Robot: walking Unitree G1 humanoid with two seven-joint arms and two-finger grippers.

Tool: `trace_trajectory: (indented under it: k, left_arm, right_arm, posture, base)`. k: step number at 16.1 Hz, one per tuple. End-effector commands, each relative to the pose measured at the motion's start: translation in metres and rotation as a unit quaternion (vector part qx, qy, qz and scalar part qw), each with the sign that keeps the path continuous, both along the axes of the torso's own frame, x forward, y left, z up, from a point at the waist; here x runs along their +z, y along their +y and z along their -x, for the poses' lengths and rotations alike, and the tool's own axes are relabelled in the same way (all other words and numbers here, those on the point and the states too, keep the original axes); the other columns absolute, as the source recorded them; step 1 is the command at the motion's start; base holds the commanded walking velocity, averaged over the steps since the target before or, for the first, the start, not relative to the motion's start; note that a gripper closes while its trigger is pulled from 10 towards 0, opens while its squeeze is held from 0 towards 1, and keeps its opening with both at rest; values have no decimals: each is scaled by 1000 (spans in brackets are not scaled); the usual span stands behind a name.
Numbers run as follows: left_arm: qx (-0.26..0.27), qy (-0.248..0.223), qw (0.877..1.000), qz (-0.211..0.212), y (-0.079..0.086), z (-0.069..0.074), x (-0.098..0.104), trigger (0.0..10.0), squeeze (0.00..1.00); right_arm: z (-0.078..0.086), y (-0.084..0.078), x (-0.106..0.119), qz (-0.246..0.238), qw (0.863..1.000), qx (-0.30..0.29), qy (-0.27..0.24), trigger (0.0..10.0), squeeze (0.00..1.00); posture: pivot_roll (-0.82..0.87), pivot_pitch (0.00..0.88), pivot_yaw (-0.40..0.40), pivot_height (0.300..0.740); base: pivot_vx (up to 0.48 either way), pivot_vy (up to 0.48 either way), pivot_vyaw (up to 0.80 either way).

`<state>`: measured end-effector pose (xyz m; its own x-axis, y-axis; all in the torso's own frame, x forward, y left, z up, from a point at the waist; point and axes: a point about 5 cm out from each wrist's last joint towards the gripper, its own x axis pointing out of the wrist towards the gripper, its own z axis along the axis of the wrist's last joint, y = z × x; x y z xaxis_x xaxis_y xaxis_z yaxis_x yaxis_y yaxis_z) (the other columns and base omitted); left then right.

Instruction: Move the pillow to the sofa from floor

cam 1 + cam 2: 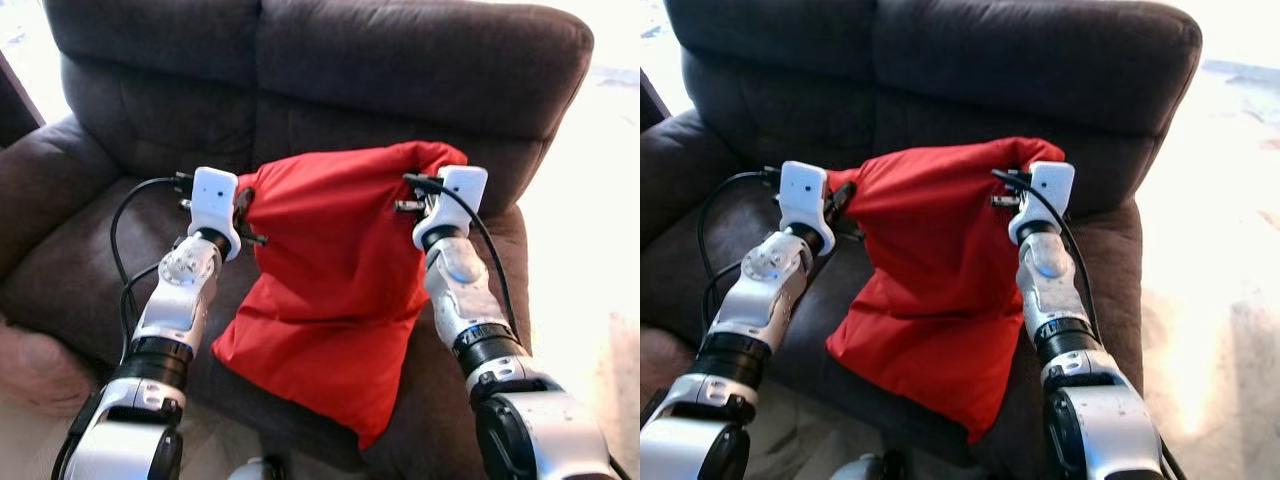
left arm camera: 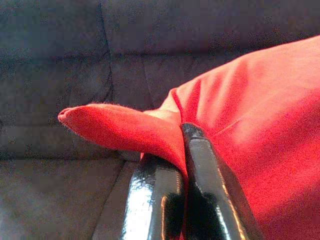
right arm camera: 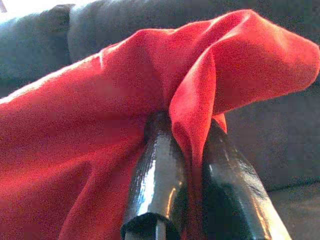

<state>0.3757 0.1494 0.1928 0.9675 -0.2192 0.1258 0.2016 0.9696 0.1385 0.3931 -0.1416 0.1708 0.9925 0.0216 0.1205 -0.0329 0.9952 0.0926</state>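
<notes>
We had the pillow (image 1: 340, 290) pinched at both top corners, left gripper (image 2: 182, 145) and right gripper (image 3: 187, 135) clamped on cloth, its lower end resting on the sofa (image 1: 400, 70) seat. Placing step; next probably lower, then release.

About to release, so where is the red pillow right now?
In the left eye view the red pillow hangs over the dark sofa seat, pinched at its top corners by the left end effector and right end effector.
</notes>
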Motion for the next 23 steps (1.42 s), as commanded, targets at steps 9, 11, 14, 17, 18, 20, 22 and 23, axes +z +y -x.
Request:
trace_trajectory:
  k: [9, 11, 14, 17, 18, 20, 22, 23]
  left_arm:
    - [18, -38, 999, -9, 4, -9, 14, 10000, 0]
    - [19, -42, 999, -8, 5, -10, 15, 10000, 0]
    - [21, -55, 998, -5, 7, -10, 18, 10000, 0]
    - [19, -62, 998, -2, 6, -9, 20, 10000, 0]
    - [16, -65, 998, -2, 4, -9, 21, 10000, 0]
    - [12, -69, 998, -3, 3, -9, 21, 10000, 0]
    - [8, -69, 998, -3, 2, -9, 21, 10000, 0]
    - [6, -69, 998, -2, 1, -9, 20, 10000, 1000]
  right_arm:
    - [-4, -6, 14, -10, 999, -14, -33, 10000, 1000]
    - [-4, -5, 14, -10, 999, -13, -35, 10000, 580]
    - [-3, -3, 15, -8, 999, -14, -45, 10000, 1000]
    - [-2, -5, 14, -1, 999, -23, -46, 10000, 0]
    - [-1, -7, 13, -1, 999, -24, -48, 10000, 0]
    - [0, -8, 12, 0, 998, -27, -50, 10000, 0]
    - [0, -10, 12, 0, 998, -31, -49, 10000, 0]
    - [0, -10, 12, -1, 998, -31, -50, 10000, 0]
  posture:
    - [180, 162, -5, 740]
    - [180, 163, -4, 740]
    - [181, 163, -1, 740]
    - [181, 165, 1, 740]
    - [180, 166, 2, 740]
    - [180, 165, 3, 740]
    - [179, 164, 4, 740]
    - [180, 164, 4, 740]
  base:
    - [0, 0, 0]
    - [0, 0, 0]
    - [0, 0, 0]
    - [0, 0, 0]
    - [0, 0, 0]
    - [0, 0, 0]
    - [0, 0, 0]
    - [0, 0, 0]
